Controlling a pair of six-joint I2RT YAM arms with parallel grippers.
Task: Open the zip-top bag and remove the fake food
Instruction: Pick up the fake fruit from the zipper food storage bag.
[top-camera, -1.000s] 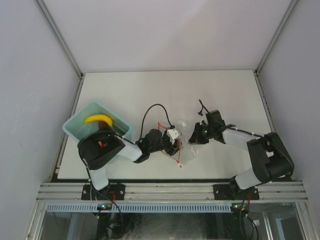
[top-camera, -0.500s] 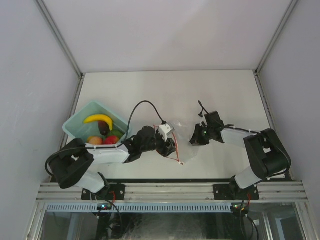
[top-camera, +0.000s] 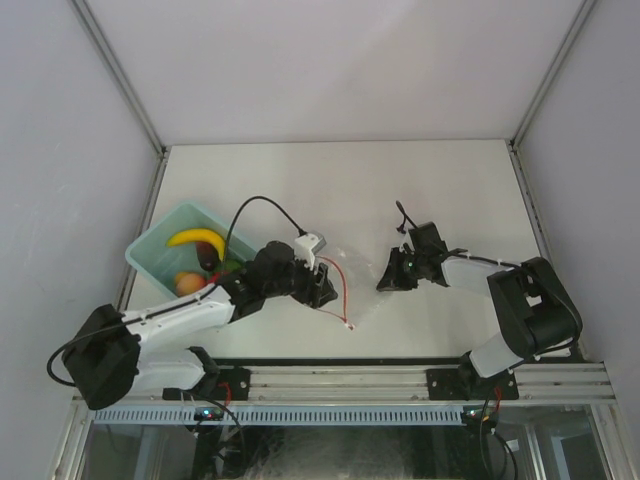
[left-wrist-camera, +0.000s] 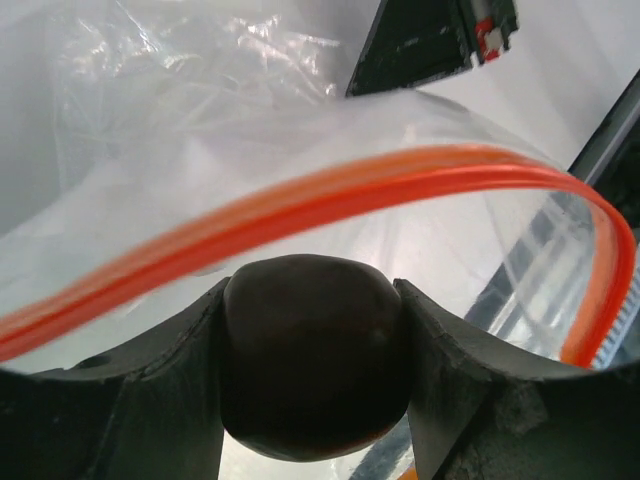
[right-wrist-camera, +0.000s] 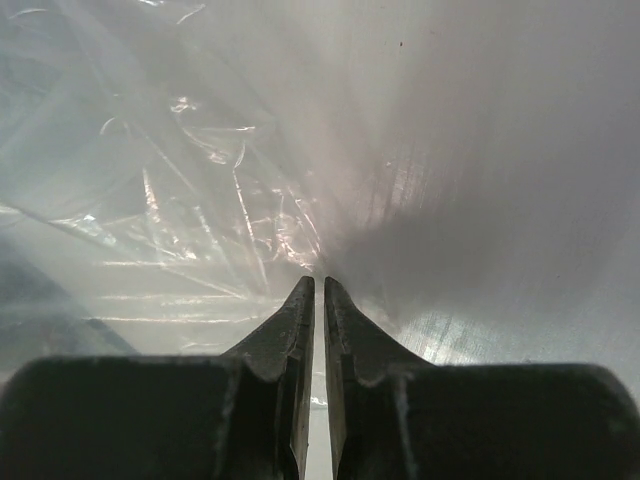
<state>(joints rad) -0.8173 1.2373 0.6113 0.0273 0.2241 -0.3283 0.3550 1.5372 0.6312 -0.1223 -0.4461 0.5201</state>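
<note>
Top external view: a white desk (top-camera: 430, 190) is seen carrying everything; a pale blue bin (top-camera: 152, 233) stands at its left side, and fake food is gathered in it, a banana (top-camera: 196, 238) with peach, red and green pieces beside it; the bag (top-camera: 355, 280) is found near the middle of the desk, to the right of the bin, spanned between the two pincers; its mouth is held agape.

The left pincer (top-camera: 318, 287) is placed at that mouth and is clamped on a dark piece (left-wrist-camera: 315, 370), which is gripped across its middle, one finger on each side; the right pincer (right-wrist-camera: 319, 285) is closed at the opposite end, and a fold of clear film appears to be pinched in it, though this cannot be told for certain.

The bag is judged to be very light, thin, soft and slippery, so that it would sag and crumple once released; it is best taken by the stiffer zip strip (left-wrist-camera: 330, 195) or by a pinched corner. The dark piece is judged light, hard, smooth and rounded, so it could squirt from the fingers if not held squarely.
</note>
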